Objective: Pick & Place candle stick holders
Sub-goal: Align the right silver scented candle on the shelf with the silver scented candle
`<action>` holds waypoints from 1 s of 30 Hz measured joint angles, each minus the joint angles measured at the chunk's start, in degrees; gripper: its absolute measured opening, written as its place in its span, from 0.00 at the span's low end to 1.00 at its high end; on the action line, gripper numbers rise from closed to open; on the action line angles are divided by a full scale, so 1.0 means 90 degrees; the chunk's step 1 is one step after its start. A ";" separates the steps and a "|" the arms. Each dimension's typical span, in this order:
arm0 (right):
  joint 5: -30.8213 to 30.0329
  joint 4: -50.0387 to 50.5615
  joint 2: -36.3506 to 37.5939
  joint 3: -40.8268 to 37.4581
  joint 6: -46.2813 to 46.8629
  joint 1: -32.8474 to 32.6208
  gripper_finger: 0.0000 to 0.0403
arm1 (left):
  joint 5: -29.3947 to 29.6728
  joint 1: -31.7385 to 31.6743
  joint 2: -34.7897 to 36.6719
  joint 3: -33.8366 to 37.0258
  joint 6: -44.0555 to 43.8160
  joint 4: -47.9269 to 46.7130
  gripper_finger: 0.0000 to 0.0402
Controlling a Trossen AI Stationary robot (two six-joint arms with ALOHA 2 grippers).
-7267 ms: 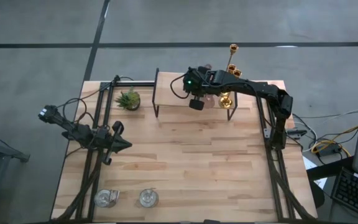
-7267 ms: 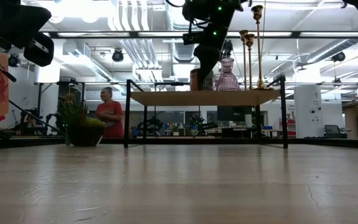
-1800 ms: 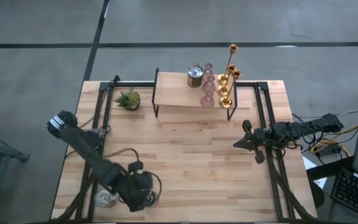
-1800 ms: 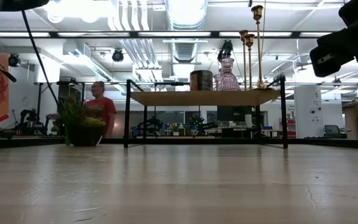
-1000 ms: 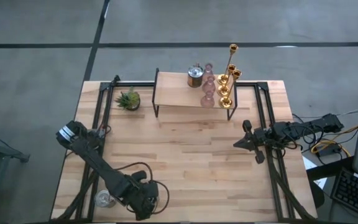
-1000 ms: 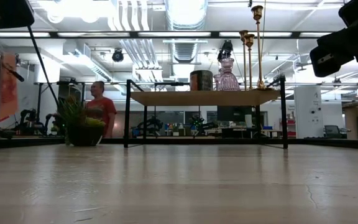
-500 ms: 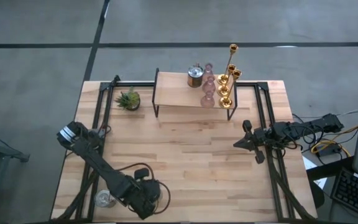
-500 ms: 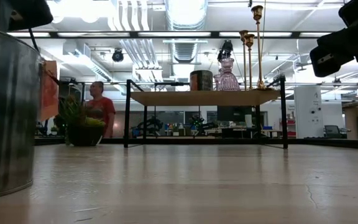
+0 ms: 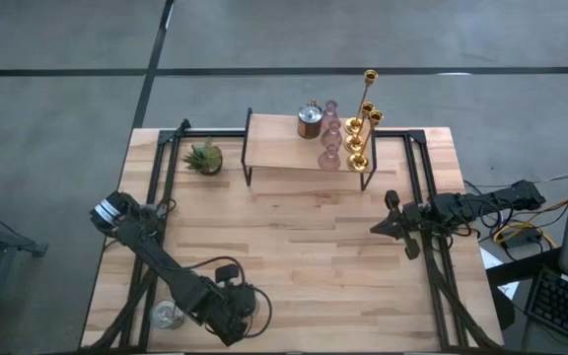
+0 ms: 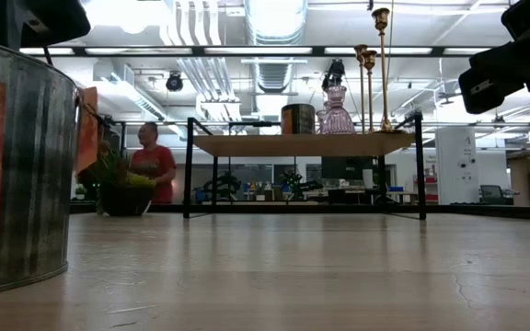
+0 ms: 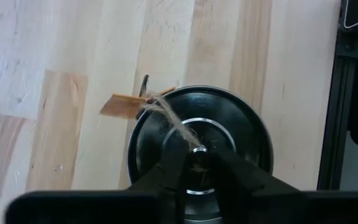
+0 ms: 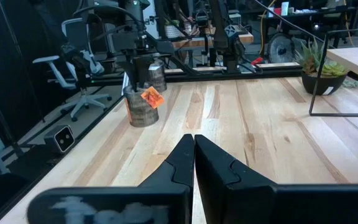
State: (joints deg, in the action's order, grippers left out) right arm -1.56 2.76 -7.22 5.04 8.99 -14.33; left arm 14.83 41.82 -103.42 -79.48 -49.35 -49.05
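A silvery cup holder (image 11: 199, 134) with an orange tag (image 11: 122, 106) on twine stands near the table's near left corner. My left gripper (image 11: 199, 163) points down at it, fingers drawn together at its centre. It looms at the left of the low view, cup holder (image 10: 17, 165). A second silvery cup (image 9: 166, 316) stands left of it. On the far shelf (image 9: 284, 156) stand gold holders (image 9: 360, 128), pink holders (image 9: 330, 136) and one silvery cup (image 9: 310, 118). My right gripper (image 12: 194, 140) waits shut at the table's right side. My left gripper comes from above, pointing steeply down, its fingers (image 11: 176, 163) closed on something small at the centre of the cup's closed lid (image 11: 199, 149), where the twine ends. What exactly sits between the tips is hidden by the fingers. The cup stands upright, its bottom (image 10: 7, 280) on the table.
A small green potted plant (image 9: 203, 158) stands left of the shelf. Black frame rails (image 9: 156, 197) run along both table sides. A person (image 10: 155, 165) stands in the room beyond the far edge. Bare wood lies in the table's middle (image 9: 304, 247).
The silvery cup under my left gripper has slid along the table a little toward the right edge, staying upright; in the low view it has come much further into the picture from the left. My left gripper has gone with it and turned a lot.
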 joint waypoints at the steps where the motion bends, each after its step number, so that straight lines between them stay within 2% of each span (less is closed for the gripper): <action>1: 0.0000 0.0000 0.0000 0.0000 0.0000 0.0000 0.02 | -0.0001 0.0000 0.0000 0.0002 0.0038 0.0009 0.13; 4: 0.0000 0.0000 0.0000 0.0000 0.0000 0.0000 0.02 | 0.0022 -0.0007 0.0002 0.0007 0.0211 0.0030 0.09; 15: 0.0000 0.0000 0.0000 0.0000 0.0000 0.0000 0.02 | 0.0285 -0.0273 -0.0004 0.0014 0.0708 0.0086 0.11; 30: -0.0002 0.0000 0.0000 0.0000 0.0000 0.0000 0.02 | 0.0250 -0.1289 0.0020 -0.0002 0.1890 0.0352 0.10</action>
State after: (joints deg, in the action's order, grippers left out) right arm -1.58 2.76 -7.22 5.04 8.99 -14.33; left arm 17.08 30.22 -103.24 -79.50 -32.34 -45.88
